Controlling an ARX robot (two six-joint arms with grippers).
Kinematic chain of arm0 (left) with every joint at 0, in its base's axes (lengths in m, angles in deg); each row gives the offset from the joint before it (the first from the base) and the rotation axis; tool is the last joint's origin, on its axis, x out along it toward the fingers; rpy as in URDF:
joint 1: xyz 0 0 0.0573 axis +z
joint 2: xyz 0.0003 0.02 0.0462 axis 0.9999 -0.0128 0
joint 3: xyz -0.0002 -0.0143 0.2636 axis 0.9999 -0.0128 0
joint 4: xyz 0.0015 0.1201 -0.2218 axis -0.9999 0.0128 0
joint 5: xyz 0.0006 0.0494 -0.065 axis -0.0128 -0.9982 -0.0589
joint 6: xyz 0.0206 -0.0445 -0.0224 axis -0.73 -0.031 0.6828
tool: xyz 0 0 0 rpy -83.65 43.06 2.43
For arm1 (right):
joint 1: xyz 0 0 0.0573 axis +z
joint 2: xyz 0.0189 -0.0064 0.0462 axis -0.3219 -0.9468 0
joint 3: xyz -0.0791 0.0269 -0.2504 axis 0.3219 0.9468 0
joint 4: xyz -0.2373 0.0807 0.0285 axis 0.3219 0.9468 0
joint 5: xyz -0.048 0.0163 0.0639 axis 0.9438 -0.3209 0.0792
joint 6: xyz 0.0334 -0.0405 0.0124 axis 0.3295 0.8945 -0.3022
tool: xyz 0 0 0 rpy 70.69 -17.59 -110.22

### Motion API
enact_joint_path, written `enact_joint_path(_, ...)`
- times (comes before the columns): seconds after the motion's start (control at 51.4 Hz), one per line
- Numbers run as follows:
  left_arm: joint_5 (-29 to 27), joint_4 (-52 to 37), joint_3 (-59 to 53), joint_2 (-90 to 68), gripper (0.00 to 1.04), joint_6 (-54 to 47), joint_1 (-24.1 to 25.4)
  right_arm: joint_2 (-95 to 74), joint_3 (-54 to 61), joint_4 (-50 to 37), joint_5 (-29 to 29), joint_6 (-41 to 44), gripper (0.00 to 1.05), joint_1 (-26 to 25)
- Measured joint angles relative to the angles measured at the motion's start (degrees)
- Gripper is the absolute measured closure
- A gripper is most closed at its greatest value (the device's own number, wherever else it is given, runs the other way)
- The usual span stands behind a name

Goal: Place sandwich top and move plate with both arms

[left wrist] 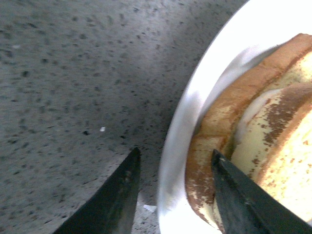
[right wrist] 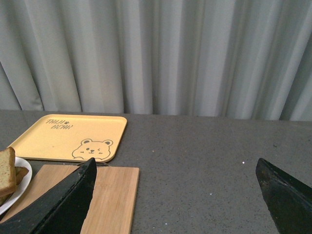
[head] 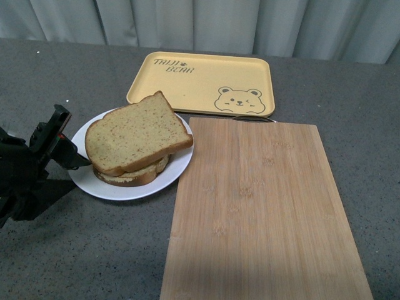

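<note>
The sandwich top (head: 137, 132), a tan speckled slice with a darker crust, lies on smaller bread slices (head: 134, 173) on the round white plate (head: 122, 189). My left gripper (head: 76, 140) is about half open and closing at the plate's left edge. In the left wrist view it (left wrist: 173, 153) straddles the plate rim (left wrist: 195, 97): one finger (left wrist: 122, 195) is over the table outside, the other (left wrist: 239, 195) over the stacked bread (left wrist: 229, 112). My right gripper (right wrist: 175, 163) is open and empty, held above the table, and does not show in the front view.
A yellow bear-printed tray (head: 200, 83) lies behind the plate. A bamboo cutting board (head: 262, 206) lies right of the plate, its edge touching or nearly touching the plate. The right wrist view shows the tray (right wrist: 63, 136), board (right wrist: 107, 195), plate edge (right wrist: 22, 183) and grey curtains behind.
</note>
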State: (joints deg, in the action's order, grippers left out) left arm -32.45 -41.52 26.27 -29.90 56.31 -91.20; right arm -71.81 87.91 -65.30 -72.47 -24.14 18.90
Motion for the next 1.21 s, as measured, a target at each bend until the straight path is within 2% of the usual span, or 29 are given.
enact_joint_path(0.097, 1.16, 0.24, 1.16, -0.81, 0.75, -0.07, -0.17, 0.0, 0.0, 0.0, 0.0, 0.0, 0.09, 0.0)
enact_joint_path(0.195, 3.23, 0.81, 2.38, -1.95, 0.94, -0.28, 0.02, 0.0, 0.0, 0.0, 0.0, 0.0, 0.09, 0.0)
enact_joint_path(0.253, 5.25, -0.33, 2.64, -1.88, 1.0, -0.2, 0.35, 0.0, 0.0, 0.0, -0.02, 0.0, 0.09, 0.0)
enact_joint_path(0.526, 9.46, -10.19, -1.31, -0.85, 1.01, 3.98, 1.73, 0.0, 0.0, 0.0, 0.0, 0.0, 0.09, 0.0)
enact_joint_path(0.682, 13.18, -21.49, -5.88, 0.57, 1.01, 9.46, 2.36, 0.0, 0.0, 0.0, 0.0, 0.0, 0.09, 0.0)
enact_joint_path(0.876, 14.75, -34.29, -8.2, 2.12, 1.01, 15.45, 1.95, 0.0, 0.0, 0.0, 0.0, 0.0, 0.09, 0.0)
enact_joint_path(1.052, 13.11, -29.97, -3.19, 1.86, 1.01, 16.92, -0.55, 0.0, 0.0, 0.0, 0.0, 0.0, 0.09, 0.0)
enact_joint_path(1.207, 10.82, -24.55, 5.97, -2.91, 1.01, 17.75, -3.89, 0.0, 0.0, 0.0, -0.02, 0.0, 0.09, 0.0)
